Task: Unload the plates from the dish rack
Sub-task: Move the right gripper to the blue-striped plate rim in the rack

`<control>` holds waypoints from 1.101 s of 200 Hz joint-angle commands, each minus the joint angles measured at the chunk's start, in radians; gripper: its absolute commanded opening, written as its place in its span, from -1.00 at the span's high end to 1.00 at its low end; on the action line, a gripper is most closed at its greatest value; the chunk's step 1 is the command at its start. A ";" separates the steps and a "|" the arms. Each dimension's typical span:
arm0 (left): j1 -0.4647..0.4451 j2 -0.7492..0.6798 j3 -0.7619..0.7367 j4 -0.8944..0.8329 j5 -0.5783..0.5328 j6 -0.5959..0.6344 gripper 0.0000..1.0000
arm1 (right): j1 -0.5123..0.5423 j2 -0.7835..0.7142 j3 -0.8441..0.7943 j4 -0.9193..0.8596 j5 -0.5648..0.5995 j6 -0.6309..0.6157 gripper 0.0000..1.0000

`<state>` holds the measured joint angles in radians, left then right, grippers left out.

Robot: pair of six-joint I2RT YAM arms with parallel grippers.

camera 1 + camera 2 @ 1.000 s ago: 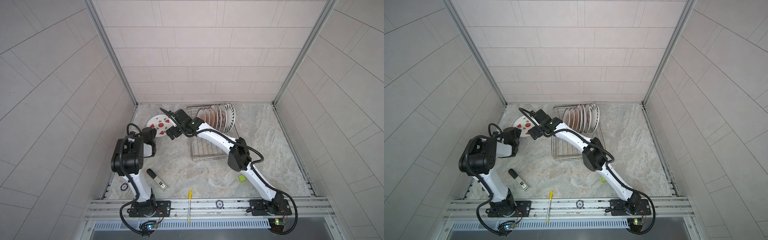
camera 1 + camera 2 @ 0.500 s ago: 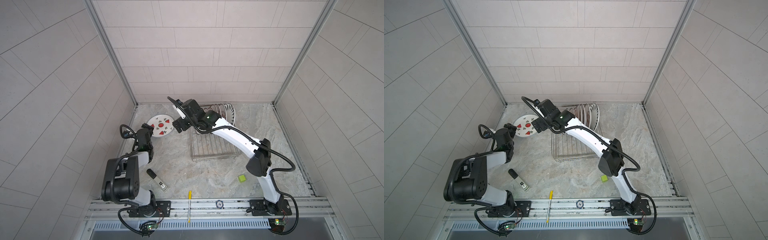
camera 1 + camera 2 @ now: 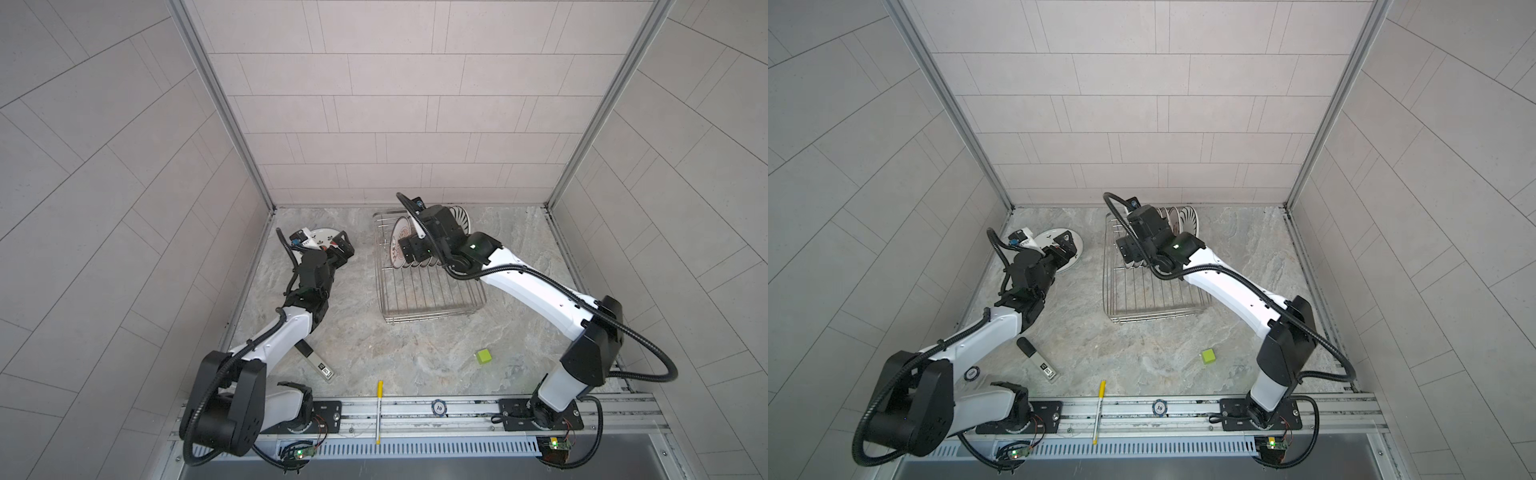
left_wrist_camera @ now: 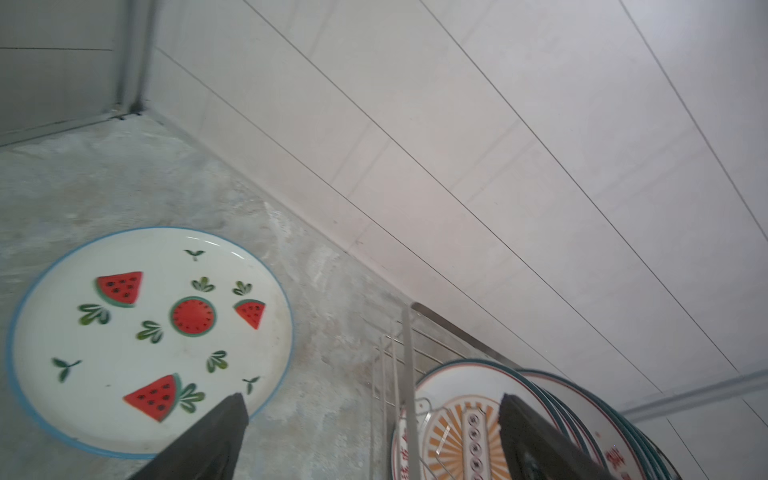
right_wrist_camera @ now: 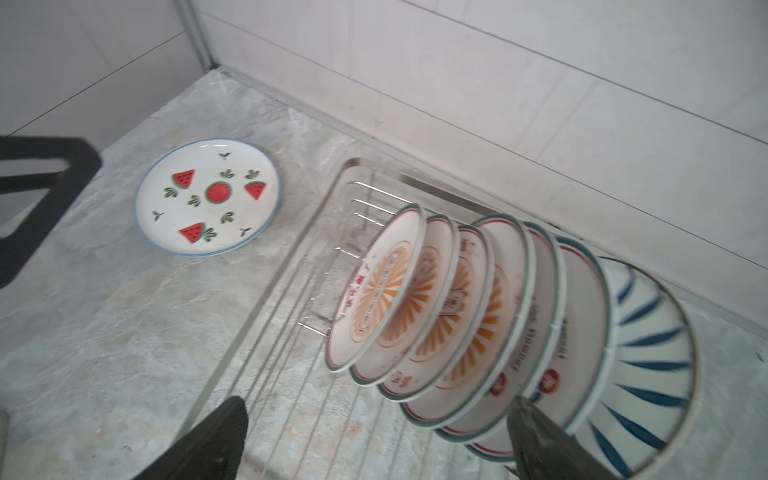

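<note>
At 10 o'clock on the bench (image 3: 374, 353): watermelon plate (image 4: 149, 340) lies flat. Left end effector (image 4: 372, 409) is over its 3 o'clock side, released, nothing in it. Dish rack (image 3: 428, 299) is at 12 o'clock, with a row of plates (image 5: 478, 316) upright at its far end, blue-striped one (image 5: 652, 353) at the row's 3 o'clock end. Right end effector (image 5: 380, 405) is over the row, released, empty.

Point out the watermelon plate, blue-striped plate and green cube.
watermelon plate (image 5: 208, 197), right wrist view, middle of its face.
blue-striped plate (image 5: 652, 345), right wrist view, striped face.
green cube (image 3: 483, 356), in a top view, top face.
</note>
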<state>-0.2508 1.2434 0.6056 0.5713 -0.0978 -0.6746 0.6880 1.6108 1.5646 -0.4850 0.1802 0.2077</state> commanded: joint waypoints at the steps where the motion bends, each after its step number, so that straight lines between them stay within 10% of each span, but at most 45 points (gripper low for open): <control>1: -0.045 -0.018 0.029 0.019 0.097 0.090 -1.00 | -0.059 -0.092 -0.075 0.043 0.041 0.048 -0.99; 82: -0.226 -0.020 0.063 0.024 0.194 0.208 -1.00 | -0.281 -0.153 -0.219 0.085 0.000 0.092 -0.95; 220: -0.343 0.095 0.126 0.046 0.307 0.214 -1.00 | -0.337 0.164 0.029 -0.014 0.053 0.165 -0.01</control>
<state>-0.5720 1.3224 0.7082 0.5793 0.2008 -0.4808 0.3485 1.7554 1.5669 -0.4541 0.2089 0.3462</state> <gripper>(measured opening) 0.999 0.512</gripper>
